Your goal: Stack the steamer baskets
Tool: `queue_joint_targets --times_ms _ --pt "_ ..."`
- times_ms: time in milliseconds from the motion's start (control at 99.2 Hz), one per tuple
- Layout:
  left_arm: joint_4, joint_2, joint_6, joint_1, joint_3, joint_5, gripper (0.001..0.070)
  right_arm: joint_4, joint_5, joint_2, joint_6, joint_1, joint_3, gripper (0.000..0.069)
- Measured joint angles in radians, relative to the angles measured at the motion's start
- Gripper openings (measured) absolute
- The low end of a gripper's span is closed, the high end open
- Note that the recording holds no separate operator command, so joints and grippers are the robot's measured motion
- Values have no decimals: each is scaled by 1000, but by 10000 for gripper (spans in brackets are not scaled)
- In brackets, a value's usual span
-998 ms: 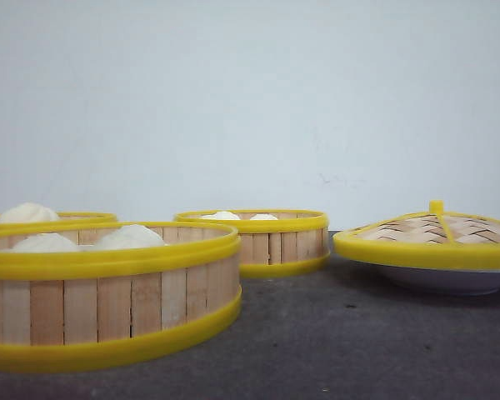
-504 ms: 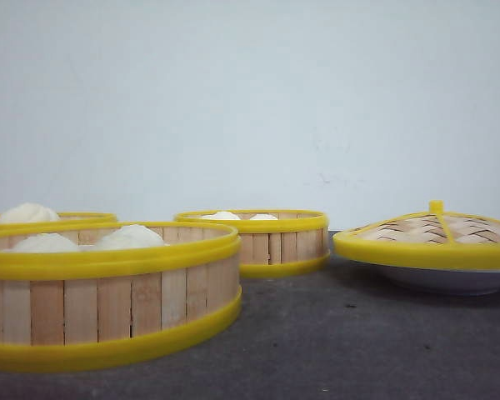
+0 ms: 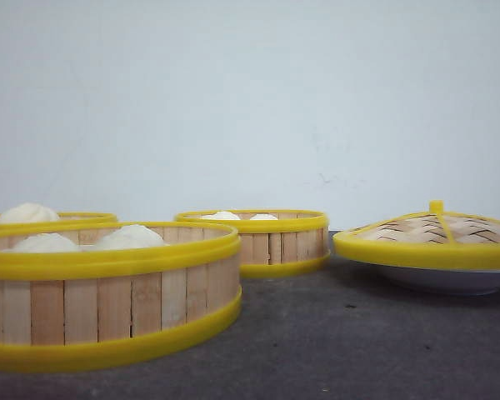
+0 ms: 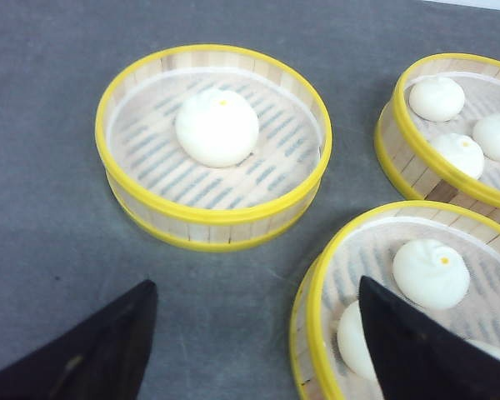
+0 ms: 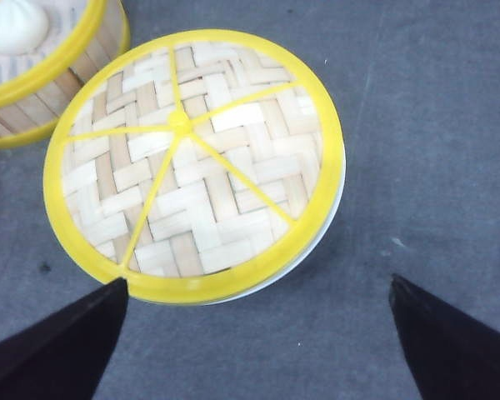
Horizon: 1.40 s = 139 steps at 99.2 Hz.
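Observation:
Three steamer baskets with pale slat walls and yellow rings stand apart on the grey table. The front view has a near left basket (image 3: 108,292), one behind it (image 3: 58,218) and a far middle one (image 3: 267,242). In the left wrist view, one basket (image 4: 212,150) holds a single white bun, and two others (image 4: 458,125) (image 4: 400,292) hold buns. My left gripper (image 4: 256,283) is open above bare table between the baskets, one finger over the rim of the nearest basket. My right gripper (image 5: 258,281) is open and empty, just short of the woven lid (image 5: 192,162).
The domed woven lid (image 3: 429,237) with yellow rim and knob rests on a shallow white plate (image 3: 450,279) at the right. A basket (image 5: 42,67) with a bun stands beside the lid. A white wall closes off the far side of the table.

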<state>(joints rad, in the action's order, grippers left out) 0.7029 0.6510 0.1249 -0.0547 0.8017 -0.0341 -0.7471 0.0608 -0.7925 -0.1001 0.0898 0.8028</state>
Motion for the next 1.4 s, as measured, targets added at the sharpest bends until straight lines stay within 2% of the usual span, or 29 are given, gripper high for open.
queue_joint_targets --times_ms 141,534,615,726,806,968,1099,1401 --pt "0 55 14 0 0 -49 468 2 0 0 0 0 0 625" --pt "-12 192 21 0 0 -51 468 6 4 0 0 0 0 625" --pt "-22 215 21 0 0 -51 468 31 48 -3 0 0 0 625" --pt "-22 231 21 0 0 -51 468 106 157 -36 0 13 0 620" --pt "-22 232 21 0 0 -51 468 184 204 -94 -3 40 0 617" --pt "-21 232 21 0 0 -51 468 332 208 -265 -13 102 10 616" --pt "-21 232 21 0 0 -51 468 373 208 -446 -16 140 93 616" --pt "-22 232 21 0 0 -51 468 401 189 -846 -13 212 395 616"
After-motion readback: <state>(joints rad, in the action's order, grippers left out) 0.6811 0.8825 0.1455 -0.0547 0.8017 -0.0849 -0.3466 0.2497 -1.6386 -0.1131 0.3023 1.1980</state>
